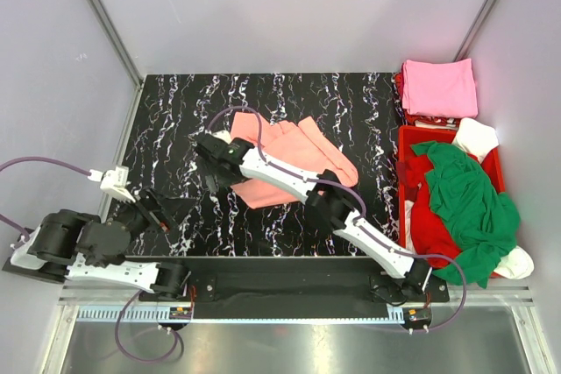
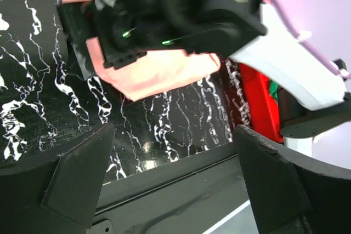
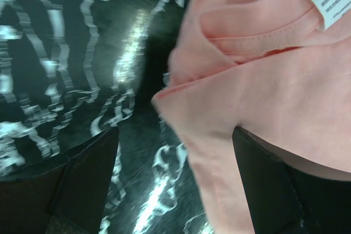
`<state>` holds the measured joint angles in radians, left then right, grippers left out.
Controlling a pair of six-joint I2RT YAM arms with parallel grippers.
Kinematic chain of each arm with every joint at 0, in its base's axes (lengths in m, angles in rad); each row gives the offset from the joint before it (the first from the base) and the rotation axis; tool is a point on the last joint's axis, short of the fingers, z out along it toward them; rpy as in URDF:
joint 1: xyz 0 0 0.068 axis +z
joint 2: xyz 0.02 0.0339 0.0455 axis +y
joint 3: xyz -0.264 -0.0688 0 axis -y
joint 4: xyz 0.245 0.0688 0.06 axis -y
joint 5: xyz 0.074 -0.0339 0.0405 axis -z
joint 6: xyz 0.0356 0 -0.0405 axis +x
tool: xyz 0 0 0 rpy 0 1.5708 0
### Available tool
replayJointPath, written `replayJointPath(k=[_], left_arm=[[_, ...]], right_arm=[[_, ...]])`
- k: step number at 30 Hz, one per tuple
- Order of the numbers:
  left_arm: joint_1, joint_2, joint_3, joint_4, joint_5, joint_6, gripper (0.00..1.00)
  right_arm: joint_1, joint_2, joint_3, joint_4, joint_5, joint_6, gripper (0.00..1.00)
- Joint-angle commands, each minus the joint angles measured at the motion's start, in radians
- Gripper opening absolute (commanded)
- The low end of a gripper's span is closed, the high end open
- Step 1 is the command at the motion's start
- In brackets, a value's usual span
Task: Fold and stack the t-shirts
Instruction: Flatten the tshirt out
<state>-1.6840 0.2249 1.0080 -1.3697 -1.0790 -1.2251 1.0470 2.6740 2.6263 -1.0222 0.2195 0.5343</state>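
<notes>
This is a robot lab cell: a black marbled worktop (image 1: 166, 120) closed in by plain pale panels (image 1: 289, 6) on metal posts (image 1: 103, 15), with the left arm (image 1: 114, 273) and right arm (image 1: 272, 168) bolted to a front rail (image 1: 289, 311), and purple cables (image 1: 39, 162) running along the arms.
</notes>
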Motion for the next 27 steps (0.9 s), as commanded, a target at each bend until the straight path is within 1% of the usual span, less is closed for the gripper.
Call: replayJointPath(k=[1, 3, 6, 7, 8, 10, 11, 13, 14, 16, 20, 21, 22, 24, 26, 27], left_arm=[[-0.006, 0.048, 0.012, -0.175, -0.045, -0.031, 0.96], [-0.006, 0.045, 0.012, -0.174, -0.047, -0.030, 0.96], [-0.006, 0.027, 0.007, -0.166, -0.047, -0.024, 0.96], [-0.006, 0.021, 0.007, -0.164, -0.047, -0.024, 0.96], [-0.006, 0.011, 0.006, -0.163, -0.045, -0.022, 0.96], [-0.006, 0.007, 0.007, -0.163, -0.045, -0.024, 0.96], [-0.006, 0.005, 0.006, -0.163, -0.045, -0.022, 0.96], [-0.006, 0.007, 0.004, -0.161, -0.045, -0.019, 0.96], [-0.006, 0.010, 0.004, -0.160, -0.045, -0.019, 0.96], [-0.006, 0.014, 0.006, -0.157, -0.044, -0.014, 0.96], [-0.006, 0.022, 0.004, -0.155, -0.042, -0.014, 0.96], [-0.006, 0.021, 0.003, -0.157, -0.042, -0.014, 0.96], [-0.006, 0.021, 0.003, -0.154, -0.042, -0.014, 0.96], [-0.006, 0.021, 0.003, -0.155, -0.042, -0.014, 0.96], [-0.006, 0.031, 0.004, -0.158, -0.041, -0.014, 0.96], [-0.006, 0.037, 0.007, -0.161, -0.041, -0.017, 0.96]], right_arm=[[-0.015, -0.069, 0.014, 0.050, 0.067, -0.040, 0.90], [-0.016, -0.063, 0.006, 0.047, 0.109, -0.045, 0.89], [-0.019, -0.045, 0.000, 0.043, 0.121, -0.051, 0.82], [-0.021, -0.042, 0.000, 0.043, 0.121, -0.051, 0.75], [-0.022, -0.039, -0.002, 0.042, 0.126, -0.051, 0.71], [-0.022, -0.037, -0.018, 0.042, 0.121, -0.043, 0.57], [-0.022, -0.040, -0.029, 0.045, 0.123, -0.045, 0.54], [-0.022, -0.042, -0.052, 0.054, 0.123, -0.045, 0.52], [-0.022, -0.040, -0.055, 0.056, 0.123, -0.046, 0.48], [-0.022, -0.029, -0.055, 0.056, 0.116, -0.048, 0.45], [-0.021, -0.016, -0.049, 0.054, 0.121, -0.040, 0.24], [-0.022, -0.023, -0.052, 0.044, 0.132, -0.033, 0.07], [-0.022, -0.034, -0.067, 0.042, 0.147, -0.030, 0.00], [-0.022, -0.092, -0.101, 0.042, 0.168, -0.034, 0.00], [-0.021, -0.156, -0.176, 0.036, 0.219, -0.033, 0.00], [-0.022, -0.242, -0.211, 0.027, 0.242, -0.028, 0.00]])
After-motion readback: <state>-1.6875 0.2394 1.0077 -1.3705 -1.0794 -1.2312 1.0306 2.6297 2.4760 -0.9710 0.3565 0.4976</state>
